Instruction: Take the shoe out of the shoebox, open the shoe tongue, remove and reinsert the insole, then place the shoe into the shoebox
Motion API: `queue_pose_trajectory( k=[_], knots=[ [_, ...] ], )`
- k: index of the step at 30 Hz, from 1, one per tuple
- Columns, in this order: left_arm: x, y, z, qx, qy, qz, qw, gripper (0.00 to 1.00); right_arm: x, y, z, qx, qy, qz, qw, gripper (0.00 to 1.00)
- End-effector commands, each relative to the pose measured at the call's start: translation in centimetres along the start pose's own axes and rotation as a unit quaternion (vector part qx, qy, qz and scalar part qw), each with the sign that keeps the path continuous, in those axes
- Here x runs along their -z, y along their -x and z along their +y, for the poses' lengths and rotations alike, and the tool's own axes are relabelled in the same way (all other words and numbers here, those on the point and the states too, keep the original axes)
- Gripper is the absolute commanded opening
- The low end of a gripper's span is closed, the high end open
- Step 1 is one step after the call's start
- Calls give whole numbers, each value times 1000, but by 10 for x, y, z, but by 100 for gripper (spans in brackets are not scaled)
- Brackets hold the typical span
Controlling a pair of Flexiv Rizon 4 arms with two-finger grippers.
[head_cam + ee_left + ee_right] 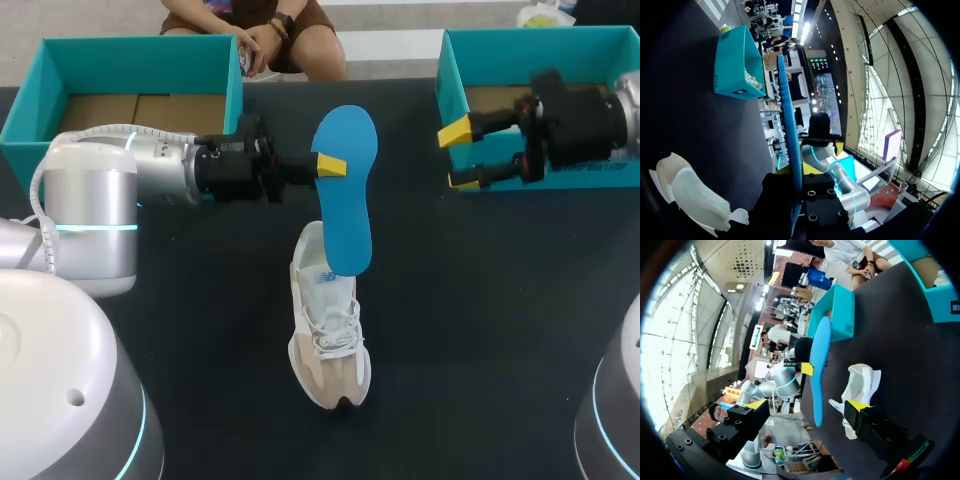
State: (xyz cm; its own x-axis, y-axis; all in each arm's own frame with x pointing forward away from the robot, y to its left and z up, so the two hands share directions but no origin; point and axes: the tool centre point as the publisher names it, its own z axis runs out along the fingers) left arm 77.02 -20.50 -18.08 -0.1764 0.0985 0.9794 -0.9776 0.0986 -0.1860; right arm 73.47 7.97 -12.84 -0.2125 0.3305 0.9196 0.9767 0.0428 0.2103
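My left gripper (330, 165) is shut on a blue insole (347, 190) and holds it above the table, its lower end hanging over the heel of the shoe (328, 335). The white and beige shoe lies on the dark table with its toe toward the front edge. In the left wrist view the insole (790, 115) stands edge-on between the fingers of that gripper (797, 170), with the shoe (690, 195) off to the side. My right gripper (458, 156) hangs open and empty in front of the right box; from it (807, 405) I see the insole (819, 365) and the shoe (860, 385) ahead.
Two teal shoeboxes stand at the back, one on the left (225, 95) and one on the right (450, 70). Bare dark tabletop (480, 330) surrounds the shoe.
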Motion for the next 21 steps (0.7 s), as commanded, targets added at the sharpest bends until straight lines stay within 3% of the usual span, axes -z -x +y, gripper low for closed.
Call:
queue_pose_trajectory(
  k=[1, 5, 21],
  knots=[
    [0, 0, 1, 0, 0, -1, 1000, 0, -6, -17, -9, 8, 12, -100, 995, 100],
    [0, 0, 1, 0, 0, -1, 1000, 0, -14, -22, -8, 0, -6, -151, 989, 100],
    [0, 0, 1, 0, 0, -1, 1000, 0, -14, -22, -8, 0, -6, -151, 989, 100]
  ],
)
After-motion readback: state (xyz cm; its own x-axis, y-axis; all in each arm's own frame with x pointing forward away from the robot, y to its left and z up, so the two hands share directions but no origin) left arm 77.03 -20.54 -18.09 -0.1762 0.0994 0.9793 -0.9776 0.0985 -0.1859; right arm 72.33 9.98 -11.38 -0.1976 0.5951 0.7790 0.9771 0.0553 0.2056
